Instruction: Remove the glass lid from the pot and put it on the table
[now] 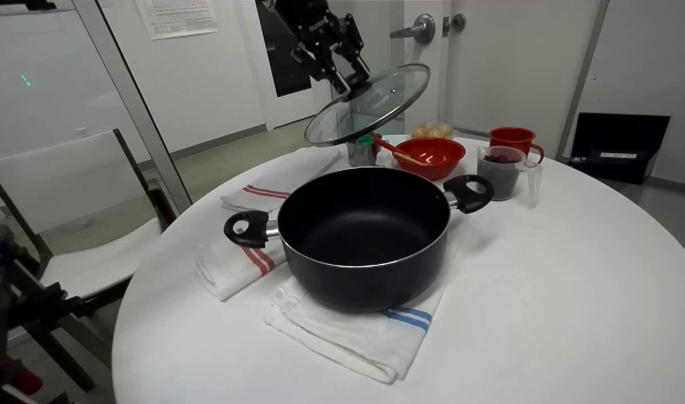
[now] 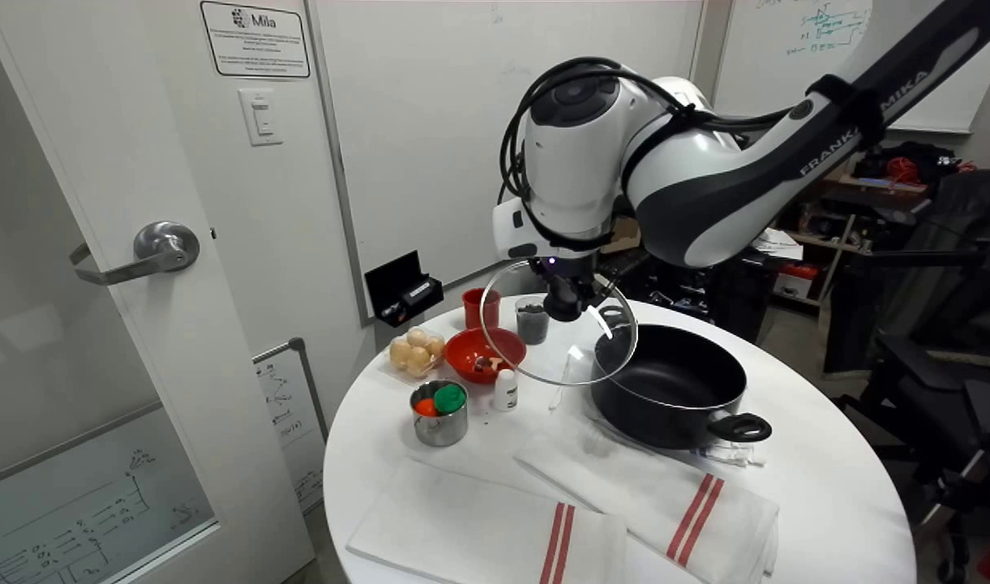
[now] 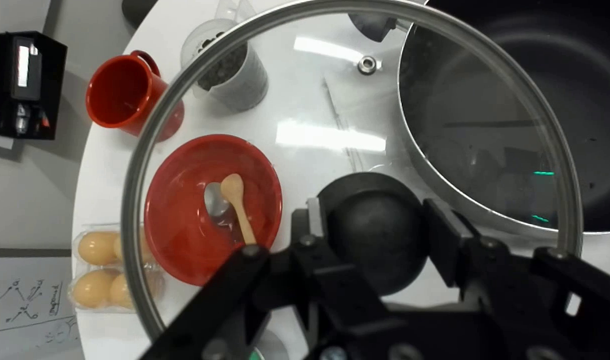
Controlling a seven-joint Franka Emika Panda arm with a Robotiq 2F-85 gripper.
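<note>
We hold the glass lid point(image 1: 376, 106) tilted in the air, off the pot point(image 1: 364, 235).
Nearest in the wrist view, below centre, our gripper point(image 3: 378, 226) pinches the lid's black knob point(image 3: 374, 240) between its fingers; the lid spreads just beyond the gripper across most of the frame. Past it, the open pot fills the upper right. In an exterior view, a folded towel point(image 1: 370, 348) lies nearest us on the white table point(image 1: 555, 292), at lower centre; the pot stands on it mid-frame; farther back, at upper centre, the lid slants beneath the gripper, a red bowl point(image 1: 440, 154) below and right of it.
</note>
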